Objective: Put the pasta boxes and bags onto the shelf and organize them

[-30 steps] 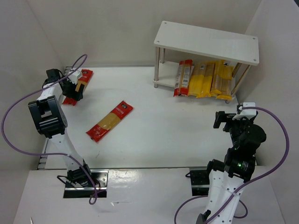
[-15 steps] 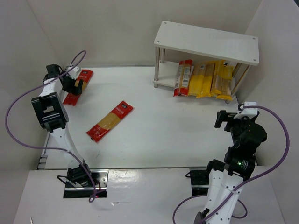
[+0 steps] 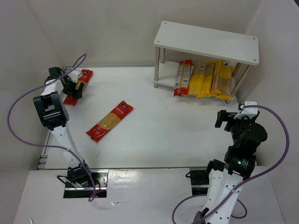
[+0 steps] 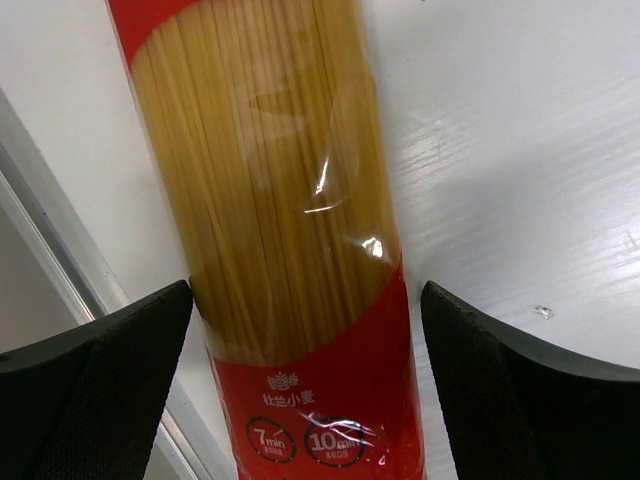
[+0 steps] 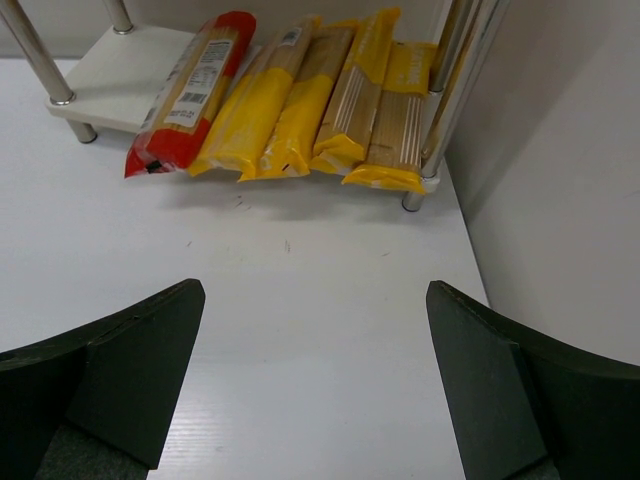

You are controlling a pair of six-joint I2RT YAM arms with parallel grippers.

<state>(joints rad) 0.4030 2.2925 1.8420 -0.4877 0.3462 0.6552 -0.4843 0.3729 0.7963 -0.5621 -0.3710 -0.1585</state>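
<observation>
A red-ended spaghetti pack lies by the table's left edge, and its ends show either side of my left gripper. That left gripper is open and straddles the pack; the left finger sits at the pack's edge, the right finger stands apart. A second red-ended pack lies slantwise mid-table. The white shelf stands at the back right, with several packs side by side on its lower tier. My right gripper is open over bare table, short of the shelf.
Walls close in on the left, back and right. A silver rail runs along the table's left edge beside the straddled pack. The shelf's thin metal legs frame the lower tier, and its top board carries nothing.
The left arm has shifted slightly at its elbow while its gripper stays over the same pack at the left edge. The right arm has hardly moved.
</observation>
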